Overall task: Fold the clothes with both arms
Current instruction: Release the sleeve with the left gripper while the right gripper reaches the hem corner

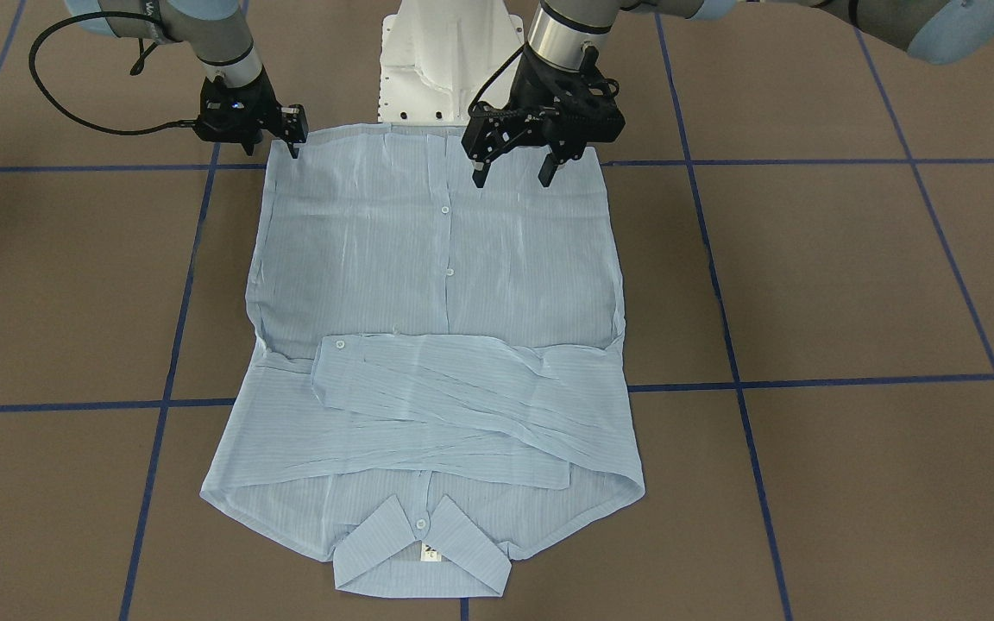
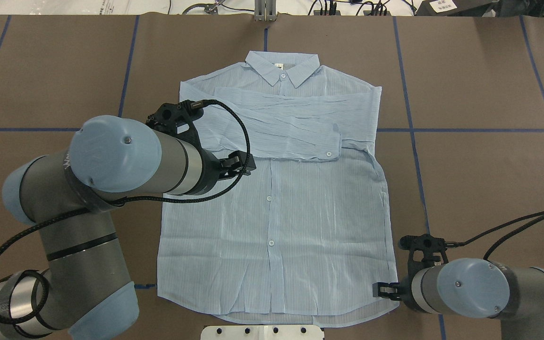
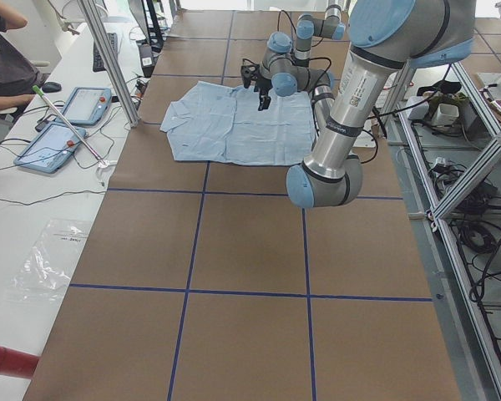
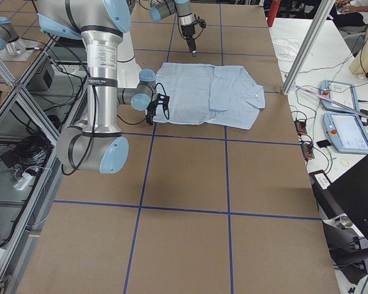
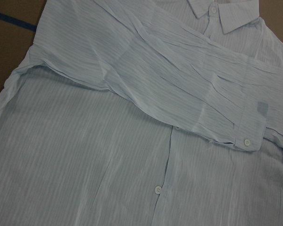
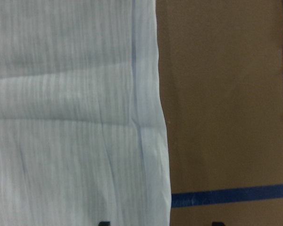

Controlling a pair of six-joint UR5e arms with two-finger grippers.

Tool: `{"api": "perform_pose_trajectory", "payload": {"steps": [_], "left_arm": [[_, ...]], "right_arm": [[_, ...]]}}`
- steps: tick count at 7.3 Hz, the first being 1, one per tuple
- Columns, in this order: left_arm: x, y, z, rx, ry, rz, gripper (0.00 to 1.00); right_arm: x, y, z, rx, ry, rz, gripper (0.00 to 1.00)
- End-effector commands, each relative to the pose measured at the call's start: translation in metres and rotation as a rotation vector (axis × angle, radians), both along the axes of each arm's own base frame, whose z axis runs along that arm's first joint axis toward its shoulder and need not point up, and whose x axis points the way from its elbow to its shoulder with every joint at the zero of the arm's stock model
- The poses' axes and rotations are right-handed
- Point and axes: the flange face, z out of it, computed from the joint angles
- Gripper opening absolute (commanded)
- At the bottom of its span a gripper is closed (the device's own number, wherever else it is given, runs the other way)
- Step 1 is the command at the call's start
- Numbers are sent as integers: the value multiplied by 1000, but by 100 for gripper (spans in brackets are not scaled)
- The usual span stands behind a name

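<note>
The clothes are one light-blue pinstriped shirt lying flat and face up on the brown table, buttoned. Both sleeves are folded across the chest, and the collar points away from the robot. My left gripper hangs open above the middle of the shirt near the button placket and holds nothing. Its wrist view shows the shirt and some of the table, without fingertips. My right gripper is low at the hem corner. In the right wrist view its two fingertips stand wide apart, straddling the shirt's side edge.
The white base pedestal stands just behind the hem. Blue tape lines grid the table. In the left side view, a side bench with tablets and a person's arm lies beyond an aluminium post.
</note>
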Motion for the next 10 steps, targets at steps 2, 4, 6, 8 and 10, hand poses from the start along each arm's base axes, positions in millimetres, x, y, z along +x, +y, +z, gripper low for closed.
{"api": "perform_pose_trajectory", "payload": {"steps": [2, 4, 6, 8, 10], "left_arm": [[1, 1, 0, 0, -1, 1, 99], [1, 1, 0, 0, -1, 1, 99], [1, 0, 1, 0, -2, 1, 99], [1, 0, 1, 0, -4, -1, 99], [2, 2, 14, -11, -21, 5, 98]], "right_arm": [[-3, 0, 7, -3, 13, -1, 68], [-1, 0, 4, 4, 8, 3, 38], [-1, 0, 2, 2, 3, 2, 25], [0, 0, 1, 4, 1, 3, 0], [6, -5, -14, 12, -29, 17, 0]]}}
